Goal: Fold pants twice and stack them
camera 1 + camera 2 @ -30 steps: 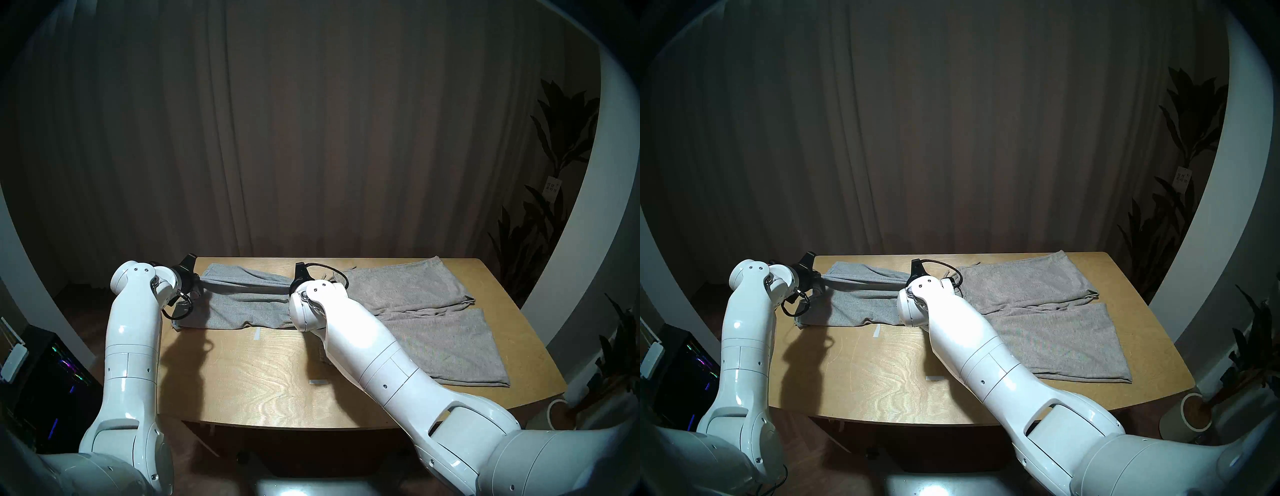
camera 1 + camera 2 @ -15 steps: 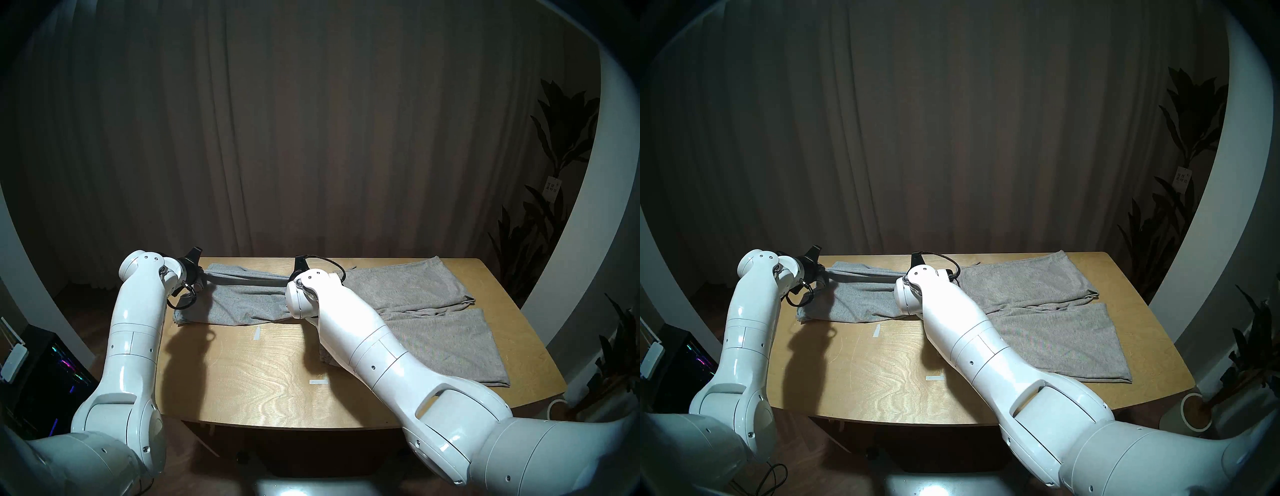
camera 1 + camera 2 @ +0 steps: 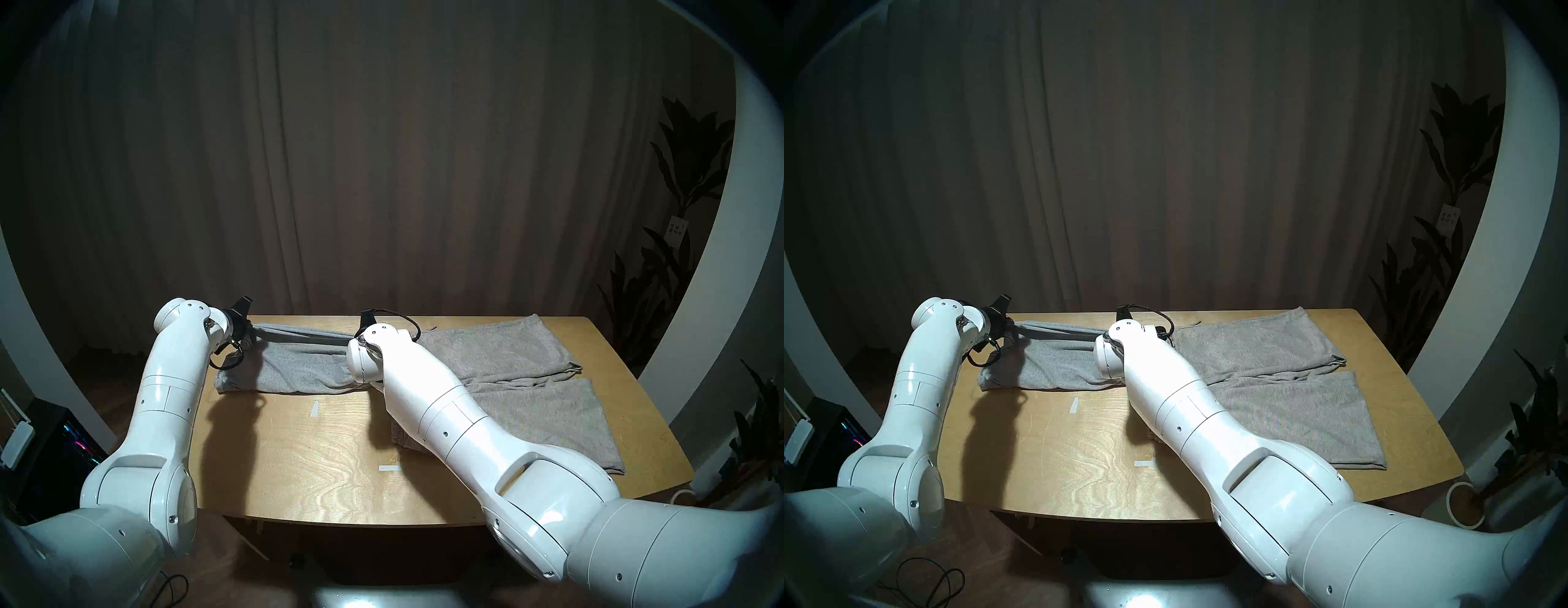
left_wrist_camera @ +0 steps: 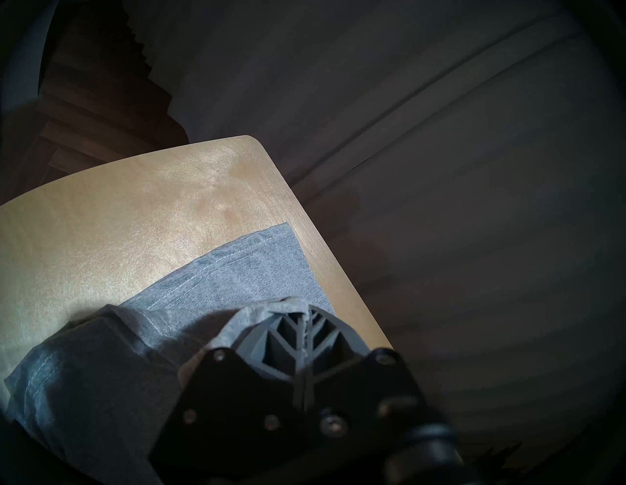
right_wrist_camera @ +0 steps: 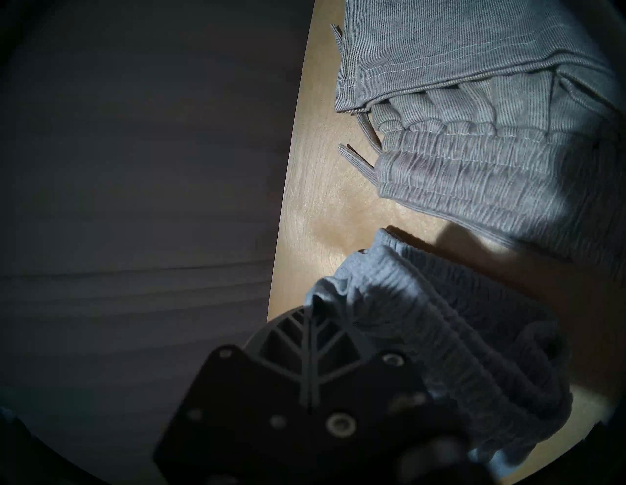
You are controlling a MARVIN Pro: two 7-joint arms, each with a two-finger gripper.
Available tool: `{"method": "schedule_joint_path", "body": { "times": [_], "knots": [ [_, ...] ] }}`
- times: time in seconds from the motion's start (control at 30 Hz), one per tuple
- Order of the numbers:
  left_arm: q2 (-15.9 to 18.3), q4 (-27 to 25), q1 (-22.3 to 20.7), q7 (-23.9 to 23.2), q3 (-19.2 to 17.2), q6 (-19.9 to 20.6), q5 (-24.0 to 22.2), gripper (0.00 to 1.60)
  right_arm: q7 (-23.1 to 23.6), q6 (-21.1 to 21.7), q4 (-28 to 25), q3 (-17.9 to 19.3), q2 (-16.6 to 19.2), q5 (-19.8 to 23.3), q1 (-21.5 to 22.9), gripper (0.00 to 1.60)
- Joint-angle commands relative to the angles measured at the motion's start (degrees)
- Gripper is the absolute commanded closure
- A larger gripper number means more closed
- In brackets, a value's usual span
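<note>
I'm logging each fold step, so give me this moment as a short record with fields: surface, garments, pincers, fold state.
surface: wooden table
garment 1: light grey pants, far left, near edge lifted
garment 2: beige-grey pants, flat on the right, folded once
left pincer: shut on light grey pants, at the hem end
right pincer: shut on light grey pants, at the waistband end
fold state: first fold under way, lifted edge held over the far half, not laid down

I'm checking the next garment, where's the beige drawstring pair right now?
The beige-grey pants lie flat, folded once, on the table's right half in the head view, beside the light grey pants.
</note>
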Motion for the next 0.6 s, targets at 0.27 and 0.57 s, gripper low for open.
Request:
{"method": "schedule_joint_path", "body": {
  "times": [0.27, 0.57],
  "knots": [
    [0.20, 8.59, -9.73, -4.81, 2.96, -4.05, 2.39, 1.60, 3.84, -0.12, 6.35, 0.62, -2.82, -0.34, 5.12, 1.60],
    [0.20, 14.29, -12.64, -6.99, 5.19, -5.79, 4.04, 1.60, 5.79, -0.26, 11.21, 1.15, -3.64, -0.42, 6.89, 1.60]
  ]
}}
